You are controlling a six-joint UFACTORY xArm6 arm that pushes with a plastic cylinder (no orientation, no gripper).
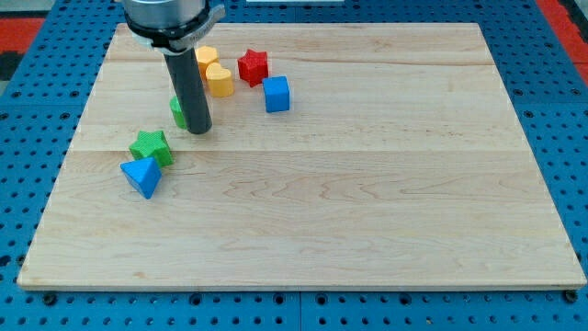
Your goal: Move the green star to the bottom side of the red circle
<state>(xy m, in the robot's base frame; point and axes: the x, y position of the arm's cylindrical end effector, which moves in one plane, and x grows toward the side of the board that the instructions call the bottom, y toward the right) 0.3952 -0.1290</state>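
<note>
The green star lies at the board's left, touching the blue triangle just below it. My tip rests on the board to the right of the green star and slightly above it, a short gap away. A second green block is partly hidden behind the rod's left side. I see no red circle; the only red block in view is a red star near the view's top.
Two yellow blocks sit near the view's top, right of the rod. A blue cube lies below and right of the red star. The wooden board lies on a blue pegboard.
</note>
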